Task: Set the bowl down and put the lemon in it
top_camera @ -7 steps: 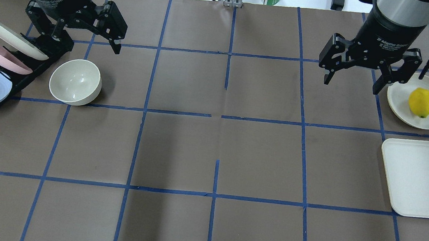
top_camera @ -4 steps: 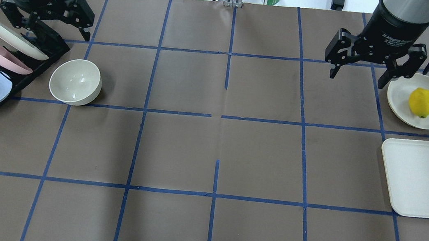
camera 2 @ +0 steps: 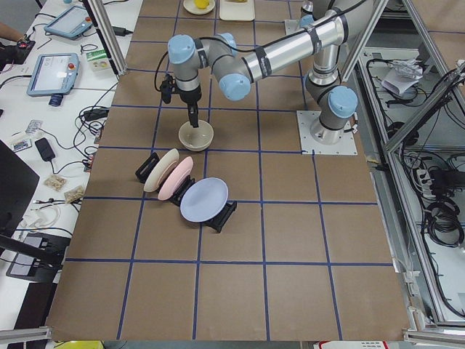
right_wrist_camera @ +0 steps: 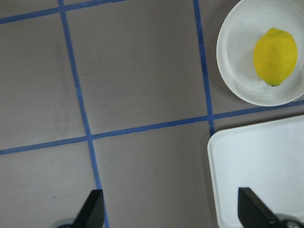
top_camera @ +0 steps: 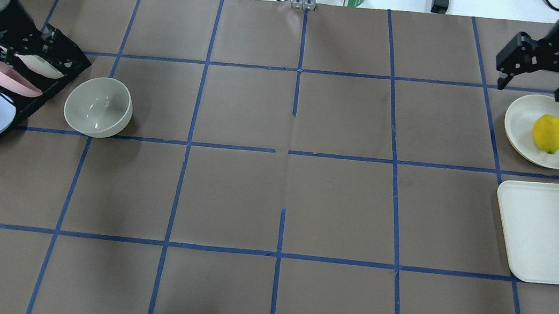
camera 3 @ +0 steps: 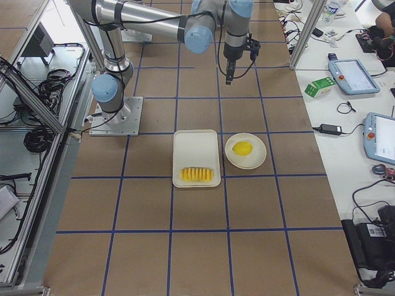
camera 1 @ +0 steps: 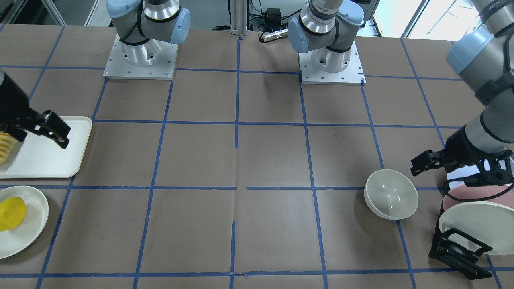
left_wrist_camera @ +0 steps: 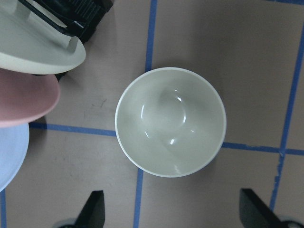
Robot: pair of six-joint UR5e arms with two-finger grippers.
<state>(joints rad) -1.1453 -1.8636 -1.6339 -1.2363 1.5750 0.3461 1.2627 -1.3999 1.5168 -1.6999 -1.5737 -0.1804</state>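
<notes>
1. Left claw (left_wrist_camera: 175,212), spread, is hanging at 10 o'clock of the glossy off-white round bowl (top_camera: 98,106), at the brown surface's (top_camera: 230,199) 9 o'clock; it should be straddling one rim wall.
2. Right claw (top_camera: 535,77), spread, is hanging near the small yellow oval lemon (top_camera: 549,133), at 3 o'clock.

The left claw (left_wrist_camera: 173,214) points straight down, its two black fingers (left_wrist_camera: 95,211) spread wide with nothing between them. The wrist stands upright directly above the claw, and the left arm (camera 2: 283,54) stretches out nearly level behind it, back to its base. The right claw (right_wrist_camera: 172,209) also faces straight down, fingers (right_wrist_camera: 251,209) spread just as wide and empty. Its wrist sits upright above it, and the right arm (camera 3: 142,13) reaches long and nearly level behind. Both claws hang in the air, touching nothing.
</notes>
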